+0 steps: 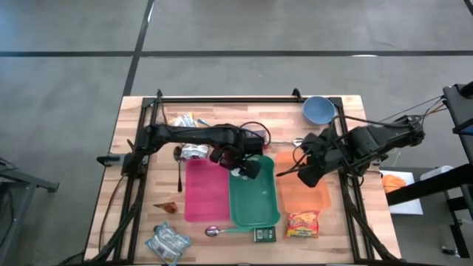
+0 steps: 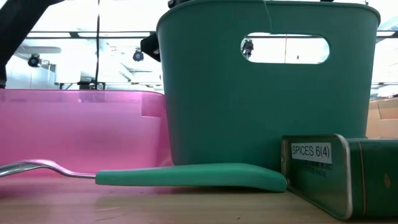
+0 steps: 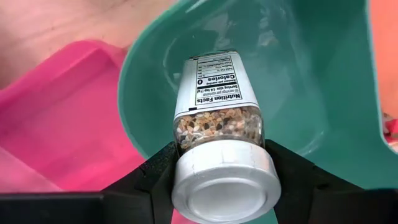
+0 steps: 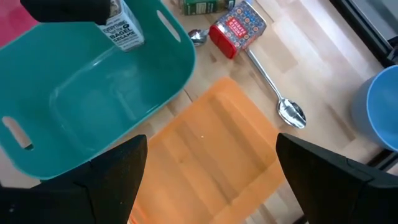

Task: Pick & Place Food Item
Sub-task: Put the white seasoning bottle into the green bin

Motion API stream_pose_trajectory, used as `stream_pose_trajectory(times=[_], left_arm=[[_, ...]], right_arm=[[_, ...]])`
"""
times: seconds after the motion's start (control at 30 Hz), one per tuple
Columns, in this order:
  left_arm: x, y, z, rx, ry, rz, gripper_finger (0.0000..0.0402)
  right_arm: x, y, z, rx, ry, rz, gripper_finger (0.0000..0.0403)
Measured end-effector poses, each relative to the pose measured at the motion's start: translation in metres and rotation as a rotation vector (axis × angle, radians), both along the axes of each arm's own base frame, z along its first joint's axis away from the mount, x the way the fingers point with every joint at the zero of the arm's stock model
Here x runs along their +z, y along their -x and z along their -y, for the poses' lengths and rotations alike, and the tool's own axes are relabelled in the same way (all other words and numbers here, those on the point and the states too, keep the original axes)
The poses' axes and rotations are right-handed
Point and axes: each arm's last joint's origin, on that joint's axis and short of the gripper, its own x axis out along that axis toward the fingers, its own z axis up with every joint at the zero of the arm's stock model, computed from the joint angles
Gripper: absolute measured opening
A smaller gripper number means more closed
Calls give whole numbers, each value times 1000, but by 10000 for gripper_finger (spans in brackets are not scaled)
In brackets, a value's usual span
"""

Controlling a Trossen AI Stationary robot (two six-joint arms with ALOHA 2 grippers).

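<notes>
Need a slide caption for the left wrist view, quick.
Left hand holds a seasoning jar over the green bin, beside the pink bin.

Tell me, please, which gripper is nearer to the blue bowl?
Right. The right gripper hangs open over the orange bin, below the blue bowl in the high view; the left gripper holds a seasoning jar over the green bin, farther away.
</notes>
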Motion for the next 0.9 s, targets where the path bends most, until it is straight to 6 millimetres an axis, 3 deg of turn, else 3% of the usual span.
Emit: stream_pose_trajectory(times=[0.23,0.5,0.9], left_arm=[[-4,0,-2,42,30,-30,206],[-18,1,-7,82,46,-52,191],[-32,-2,-12,95,77,-25,215]], right_arm=[[-3,-5,-3,0,3,-7,352],[-2,-6,-3,4,-4,10,352],[-2,-5,-3,11,-2,12,352]])
